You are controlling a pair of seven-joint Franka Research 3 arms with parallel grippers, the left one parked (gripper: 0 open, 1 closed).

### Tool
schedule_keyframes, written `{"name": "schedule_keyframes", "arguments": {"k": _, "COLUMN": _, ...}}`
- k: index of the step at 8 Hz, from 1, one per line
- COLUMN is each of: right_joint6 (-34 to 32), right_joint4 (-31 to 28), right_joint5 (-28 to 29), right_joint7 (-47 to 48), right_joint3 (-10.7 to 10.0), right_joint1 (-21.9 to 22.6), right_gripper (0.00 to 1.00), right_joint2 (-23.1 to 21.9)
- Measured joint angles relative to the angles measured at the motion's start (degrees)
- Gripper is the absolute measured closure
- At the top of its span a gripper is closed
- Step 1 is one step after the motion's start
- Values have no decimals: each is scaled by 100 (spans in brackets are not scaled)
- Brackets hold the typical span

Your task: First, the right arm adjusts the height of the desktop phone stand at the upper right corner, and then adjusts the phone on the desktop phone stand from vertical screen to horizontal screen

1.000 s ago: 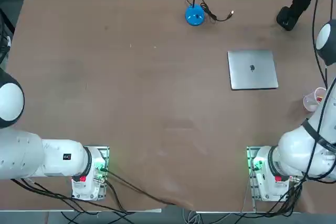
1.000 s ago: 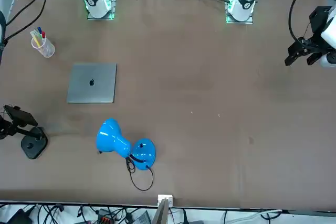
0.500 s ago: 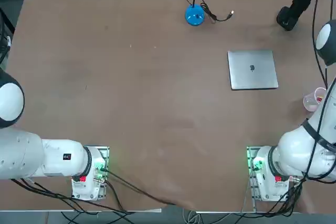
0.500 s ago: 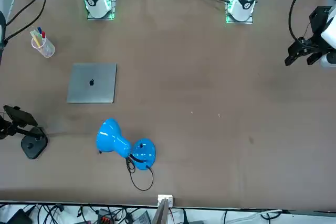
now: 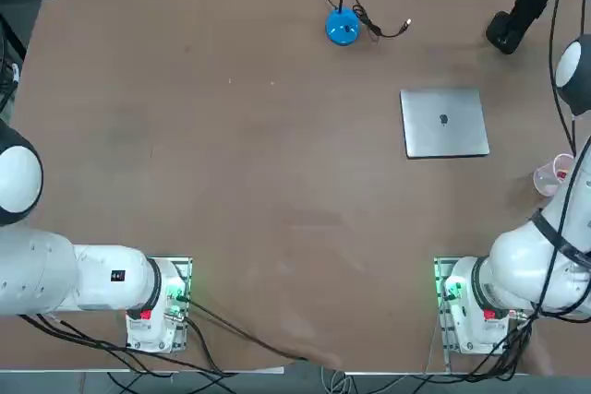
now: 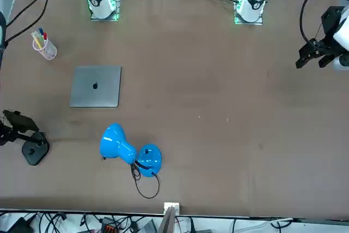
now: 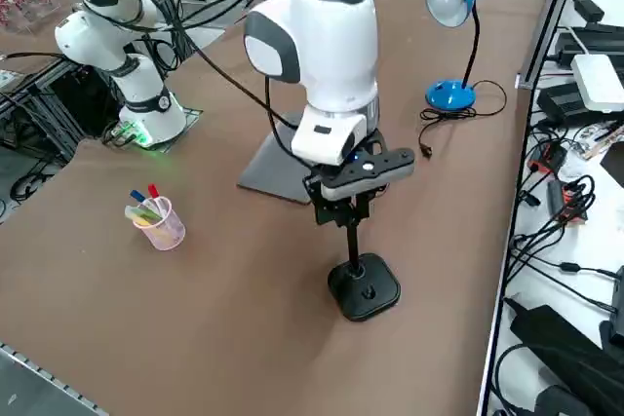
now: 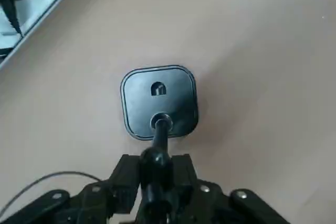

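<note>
The desktop phone stand is black, with a rounded base and a thin pole, and stands near the table's far right corner. It also shows in the top view and the front view. The dark slab roughly crosswise at the pole's top is part of my right gripper. My right gripper hangs straight over the stand from the white arm. In the wrist view the gripper has its fingers pressed against the pole's upper neck, above the base.
A grey laptop lies closed just inboard of the stand. A blue desk lamp with its cable stands further along the far edge. A clear cup of pens stands at the right edge. Cables and boxes lie past the table's edge.
Nothing has visibly moved.
</note>
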Motion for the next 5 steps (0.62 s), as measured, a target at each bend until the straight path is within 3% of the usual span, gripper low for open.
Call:
{"name": "schedule_keyframes", "arguments": {"k": 1, "right_joint6": 51, "right_joint4": -11, "right_joint5": -2, "right_joint7": 0, "right_joint3": -6, "right_joint1": -13, "right_gripper": 58, "right_joint2": 53}}
{"name": "schedule_keyframes", "arguments": {"k": 4, "right_joint6": 220, "right_joint4": -35, "right_joint5": 2, "right_joint7": 0, "right_joint3": -5, "right_joint1": -32, "right_gripper": 5, "right_joint2": 283}}
{"name": "schedule_keyframes", "arguments": {"k": 5, "right_joint6": 220, "right_joint4": -2, "right_joint5": 2, "right_joint7": 0, "right_joint3": -5, "right_joint1": -33, "right_gripper": 0, "right_joint2": 275}}
